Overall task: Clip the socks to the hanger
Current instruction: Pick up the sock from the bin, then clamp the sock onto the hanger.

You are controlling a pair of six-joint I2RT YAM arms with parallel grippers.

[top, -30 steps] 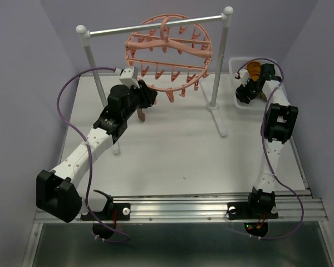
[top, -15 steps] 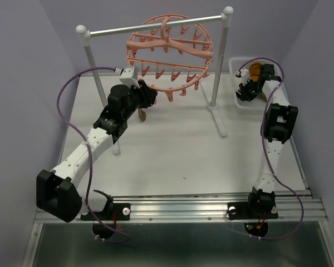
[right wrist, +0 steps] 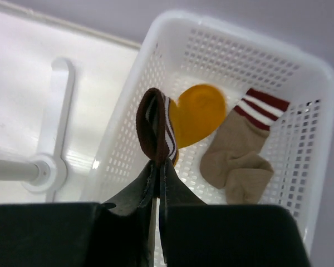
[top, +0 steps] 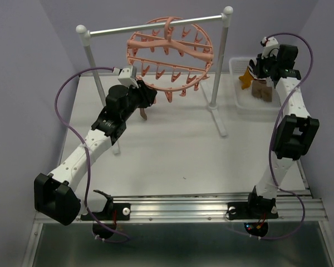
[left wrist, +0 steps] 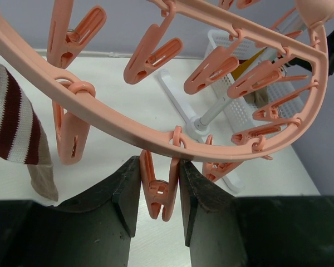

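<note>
Left gripper (left wrist: 160, 167): up under the rim of the hanger (left wrist: 128, 133), both black fingers pressed against one dangling clip (left wrist: 156, 192), squeezing it between them.
Hanger: the salmon ring hooks over the rail stand (top: 106, 30) at the back of the table (top: 172, 150), clips dangling all round.
Hanging sock (left wrist: 16, 128): brown with a dark-and-white striped cuff, it hangs from the ring just left of the squeezed clip.
Right gripper (right wrist: 157, 167): high over the white basket (right wrist: 139, 100) at the far right, fingers tight together on a dark cuff.
Mustard sock (right wrist: 195, 119): it dangles from that pinch above the basket; whether it touches the floor, I cannot tell.
Tan sock (right wrist: 236, 161): it lies flat in the basket, striped cuff toward the far wall.
</note>
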